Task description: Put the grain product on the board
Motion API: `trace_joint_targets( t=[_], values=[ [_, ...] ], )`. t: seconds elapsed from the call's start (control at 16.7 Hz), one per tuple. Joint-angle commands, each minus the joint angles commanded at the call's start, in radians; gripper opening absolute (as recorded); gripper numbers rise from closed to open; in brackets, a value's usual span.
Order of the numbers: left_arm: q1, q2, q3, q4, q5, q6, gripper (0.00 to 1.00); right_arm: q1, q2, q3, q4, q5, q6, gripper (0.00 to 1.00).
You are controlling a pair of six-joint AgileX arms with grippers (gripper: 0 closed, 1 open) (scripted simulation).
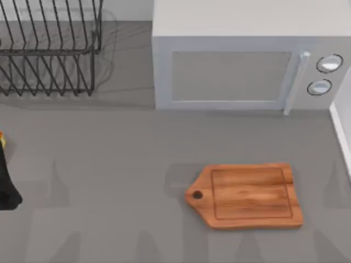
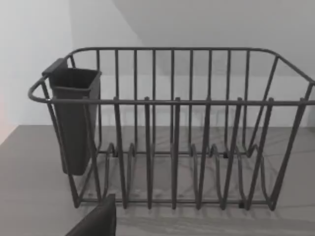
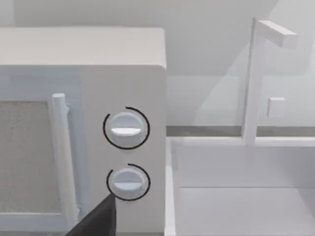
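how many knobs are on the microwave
2: upper knob and lower knob, stacked on the microwave front's right side, beside the door handle.

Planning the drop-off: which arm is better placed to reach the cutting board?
Likely right: the cutting board lies right of centre, near the microwave that the right wrist faces; the left arm sits far left.

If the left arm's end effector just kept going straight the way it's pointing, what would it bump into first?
Most likely the wire dish rack: in the left wrist view it stands squarely ahead on the grey table, with its dark cutlery cup hanging at one end. How far off it is remains unclear.
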Motion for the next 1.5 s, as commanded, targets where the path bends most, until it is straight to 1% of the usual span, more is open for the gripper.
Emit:
trace_joint_targets(
  t=[0.24,0.36,0.48,0.72,1.14,1.32,1.5],
  values=[
    [0.005,0.030,0.030,-0.020,-0.002,0.007,1.00,0.000,0.000,0.000,0.000,0.000,0.000,1.00],
    [0.016,0.103,0.102,-0.066,-0.004,0.022,1.00,0.000,0.000,0.000,0.000,0.000,0.000,1.00],
    [0.029,0.219,0.210,-0.135,-0.006,0.044,1.00,0.000,0.000,0.000,0.000,0.000,0.000,1.00],
    [0.061,0.574,0.485,-0.321,-0.006,0.101,1.00,0.000,0.000,0.000,0.000,0.000,0.000,1.00],
    [0.119,1.359,1.004,-0.713,-0.002,0.212,1.00,0.000,0.000,0.000,0.000,0.000,0.000,1.00],
    [0.141,1.625,1.201,-0.859,0.000,0.256,1.00,0.000,0.000,0.000,0.000,0.000,0.000,1.00],
    [0.159,1.840,1.368,-0.970,0.000,0.292,1.00,0.000,0.000,0.000,0.000,0.000,0.000,1.00]
  ],
)
